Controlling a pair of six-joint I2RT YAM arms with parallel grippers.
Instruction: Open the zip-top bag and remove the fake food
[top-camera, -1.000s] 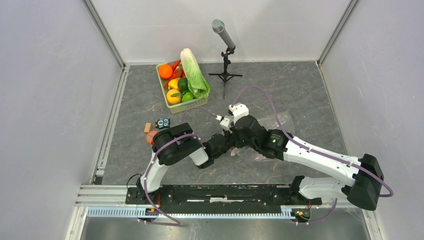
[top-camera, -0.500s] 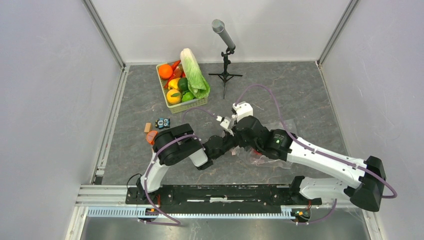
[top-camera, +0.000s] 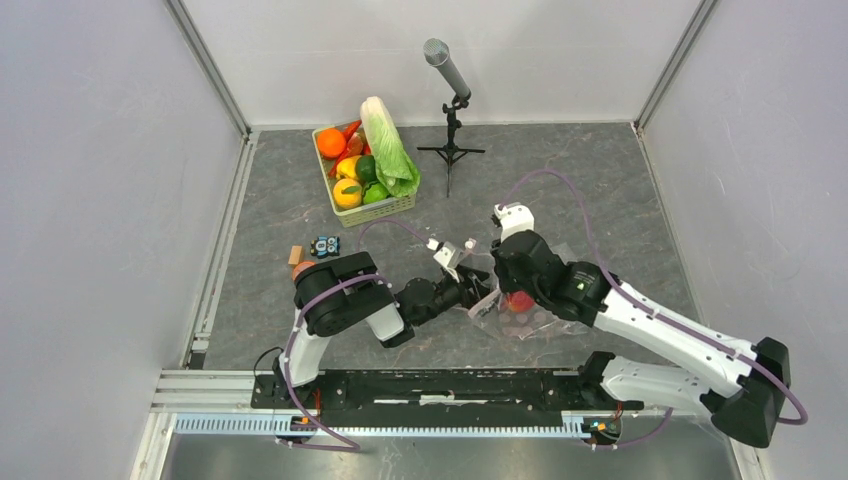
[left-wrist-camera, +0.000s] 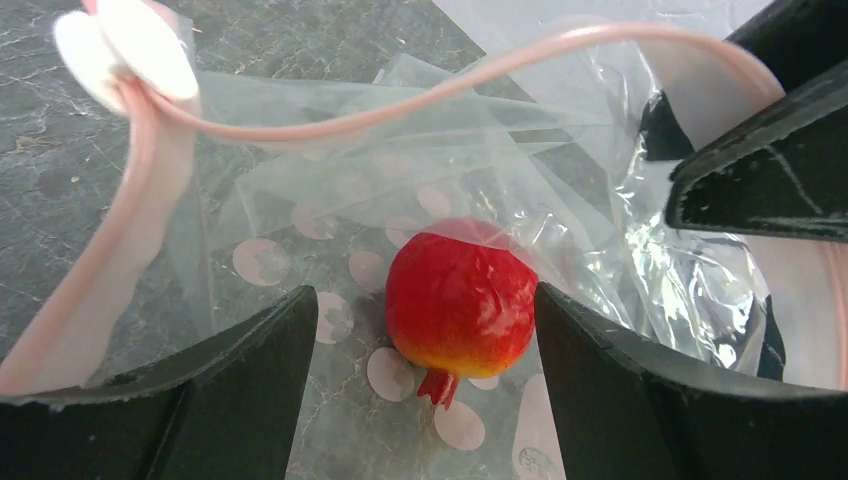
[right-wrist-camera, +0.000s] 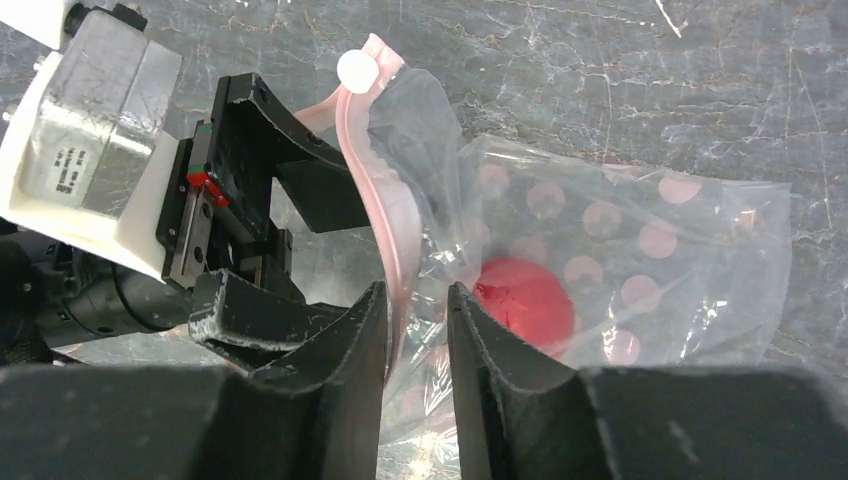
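Observation:
The zip-top bag lies open on the grey table, clear with pale dots; its pink zip strip arches across the left wrist view. A red round fake fruit sits inside it, also seen in the right wrist view and the top view. My left gripper is open at the bag's mouth, with a finger on each side of the fruit and not touching it. My right gripper is opening on the bag's pink rim just beside the left gripper.
A green lattice basket at the back holds an orange, yellow peppers, green fruit and a long cabbage. A microphone on a tripod stands right of it. Small toys lie just beyond the left arm.
My right arm has moved right, drawing the bag's rim with it. The bag's mouth has spread open and the red fruit now shows. My left gripper has shifted slightly nearer.

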